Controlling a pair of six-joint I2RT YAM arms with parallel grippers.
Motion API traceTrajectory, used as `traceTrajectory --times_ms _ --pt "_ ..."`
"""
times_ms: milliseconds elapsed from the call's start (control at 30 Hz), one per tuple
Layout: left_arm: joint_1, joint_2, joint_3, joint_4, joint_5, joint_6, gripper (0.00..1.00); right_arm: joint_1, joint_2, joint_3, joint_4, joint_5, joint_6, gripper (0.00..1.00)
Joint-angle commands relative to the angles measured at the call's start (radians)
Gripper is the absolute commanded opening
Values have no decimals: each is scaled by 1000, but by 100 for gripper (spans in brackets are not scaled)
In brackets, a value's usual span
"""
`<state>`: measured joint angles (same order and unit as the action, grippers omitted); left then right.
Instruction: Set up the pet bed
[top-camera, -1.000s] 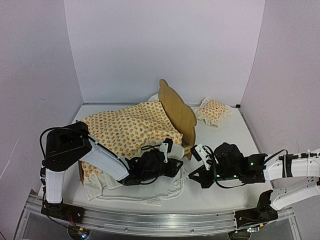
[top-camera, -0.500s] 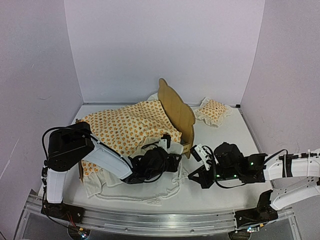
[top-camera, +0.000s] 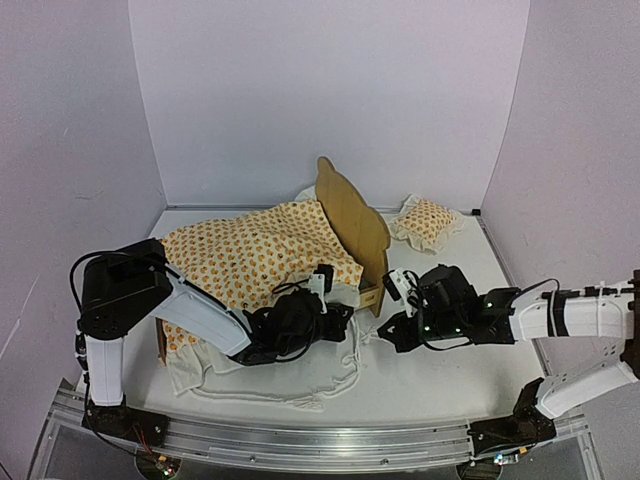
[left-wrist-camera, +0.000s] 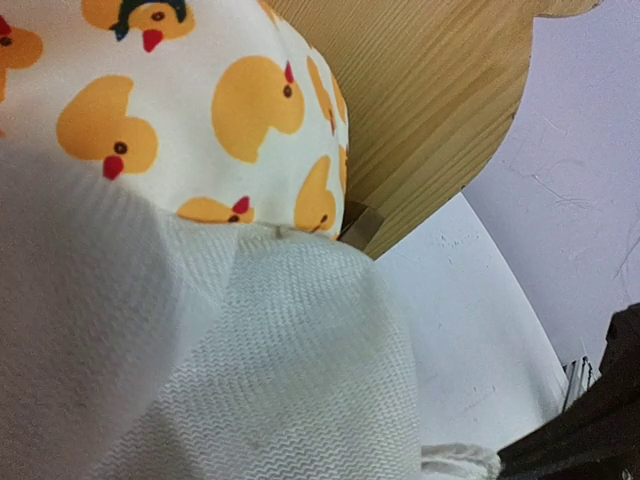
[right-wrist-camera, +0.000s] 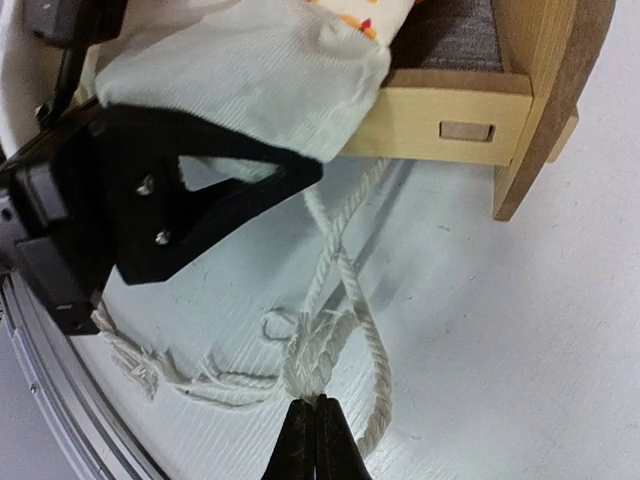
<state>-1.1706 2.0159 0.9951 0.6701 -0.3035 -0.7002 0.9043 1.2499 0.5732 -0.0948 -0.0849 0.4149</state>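
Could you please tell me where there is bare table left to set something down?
Bare table lies right of the pet bed, between the pillow and the right arm. A second strip runs in front of that arm, along the near rail. Front left is crowded: spilled bedding, its cord and the left gripper.

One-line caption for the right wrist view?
Right gripper pinches a white cord on the table, beside the pet bed frame.
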Motion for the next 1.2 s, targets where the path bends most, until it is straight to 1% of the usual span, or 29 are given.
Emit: traceTrajectory --times_ms 0,133,200,267,367,467,567,667,767,867,967,1000,1033,1067,1100,1167 --pt "8 -84 -33 85 46 28 0 -31 60 104 25 30 -47 0" --pt "8 -85 -46 100 95 19 0 -50 139 165 83 -18 -78 0" --pt "8 -89 -55 110 113 18 0 -49 171 182 122 -10 -93 0" --pt "8 -99 -71 125 121 19 0 -67 191 171 165 21 -78 0" --pt "9 -113 -95 153 134 24 0 -89 233 162 254 1 -73 0" --pt "9 -125 -110 170 145 26 0 -95 296 172 340 -106 -106 0" --pt "9 -138 -121 188 159 41 0 -103 338 158 440 -165 -150 0" --pt "11 -138 -127 195 164 41 0 -121 381 179 490 -286 -172 0" --pt "18 -132 -127 201 180 35 0 -128 410 183 565 -378 -174 0" --pt "22 -133 -127 209 194 44 0 -144 463 215 592 -494 -145 0" --pt "24 -140 -127 211 233 119 1 -164 500 202 679 -552 -106 0" --pt "28 -146 -132 212 261 143 7 -170 505 201 691 -568 -98 0" --pt "34 -157 -150 213 282 161 16 -177 511 204 695 -586 -92 0" --pt "36 -171 -169 214 296 185 28 -183 518 206 698 -601 -88 0" --pt "35 -185 -186 214 299 218 37 -188 525 209 700 -618 -84 0" --pt "36 -230 -241 213 329 269 50 -196 537 221 702 -649 -74 0"
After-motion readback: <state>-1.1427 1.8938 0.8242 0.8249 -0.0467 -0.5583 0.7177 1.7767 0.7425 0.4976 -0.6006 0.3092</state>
